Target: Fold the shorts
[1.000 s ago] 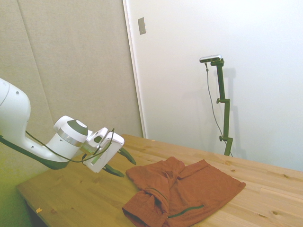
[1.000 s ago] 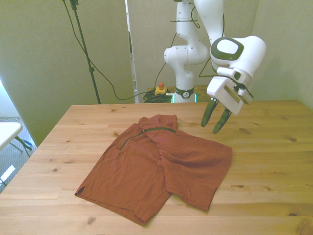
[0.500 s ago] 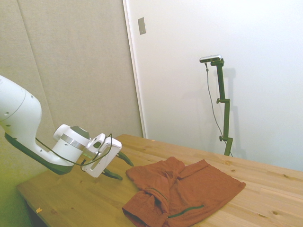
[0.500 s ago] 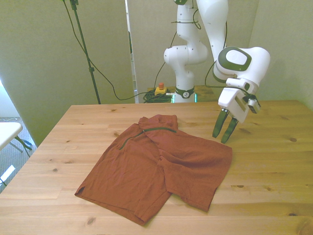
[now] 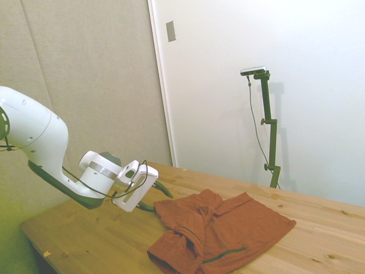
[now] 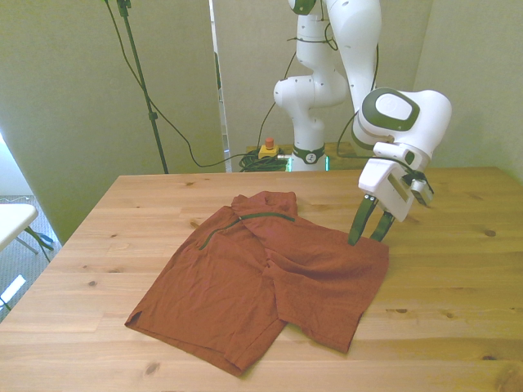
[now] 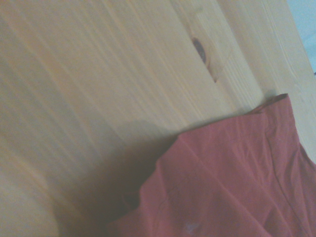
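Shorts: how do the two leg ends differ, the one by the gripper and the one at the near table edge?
The leg end of the shorts at the front view's right lies right at the open gripper; the leg end at the front view's left lies far from it. The right one looks narrower, the left one broader. Both lie flat on the table, the same rust-orange.

The side view looked from off one end of the wooden tabletop [image 5: 319, 228], standing well back, with the arm entering from its left. The front view faced across the same tabletop [image 6: 458, 269] from the opposite edge, set higher and angled down. Only the front view showed the rust-orange shorts [image 5: 222, 231] [image 6: 261, 278] whole. The wrist view sat very near the wood, showing only one blurred corner of the shorts [image 7: 232, 182].
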`<state>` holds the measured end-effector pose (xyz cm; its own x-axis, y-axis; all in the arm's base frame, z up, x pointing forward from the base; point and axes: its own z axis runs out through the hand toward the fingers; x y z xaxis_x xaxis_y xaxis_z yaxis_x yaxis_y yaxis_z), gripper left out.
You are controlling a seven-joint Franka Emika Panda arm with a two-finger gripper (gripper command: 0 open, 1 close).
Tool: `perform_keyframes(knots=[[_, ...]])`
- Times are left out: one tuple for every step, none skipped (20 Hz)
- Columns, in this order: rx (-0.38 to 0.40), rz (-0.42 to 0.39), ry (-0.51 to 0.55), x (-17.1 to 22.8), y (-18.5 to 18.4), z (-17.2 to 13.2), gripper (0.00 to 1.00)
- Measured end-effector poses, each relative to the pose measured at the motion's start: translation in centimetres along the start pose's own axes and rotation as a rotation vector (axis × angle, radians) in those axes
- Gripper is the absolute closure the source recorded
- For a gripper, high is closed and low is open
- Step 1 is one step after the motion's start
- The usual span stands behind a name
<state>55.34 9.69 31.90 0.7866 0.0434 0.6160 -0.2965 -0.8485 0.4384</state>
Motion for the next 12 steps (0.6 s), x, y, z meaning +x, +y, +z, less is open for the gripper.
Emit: perform_keyframes(knots=[[-0.002, 0.005, 0.003, 0.2, 0.0, 0.3, 0.0], [-0.003, 0.009, 0.005, 0.5, 0.0, 0.6, 0.0], [-0.002, 0.013, 0.007, 0.7, -0.1, 0.8, 0.0], [0.002, 0.018, 0.009, 1.1, -0.1, 1.1, 0.0], [0.008, 0.021, 0.011, 1.3, -0.2, 1.3, 0.0], [0.01, 0.024, 0.014, 1.6, -0.3, 1.4, 0.0], [0.011, 0.026, 0.015, 1.8, -0.5, 1.5, 1.0], [0.012, 0.029, 0.016, 2.0, -0.6, 1.6, 1.0], [0.013, 0.033, 0.016, 2.0, -0.6, 1.7, 1.0], [0.017, 0.037, 0.016, 2.0, -0.5, 1.7, 1.0], [0.023, 0.041, 0.017, 2.1, -0.4, 1.8, 1.0], [0.03, 0.046, 0.017, 2.1, -0.3, 1.9, 1.0]])
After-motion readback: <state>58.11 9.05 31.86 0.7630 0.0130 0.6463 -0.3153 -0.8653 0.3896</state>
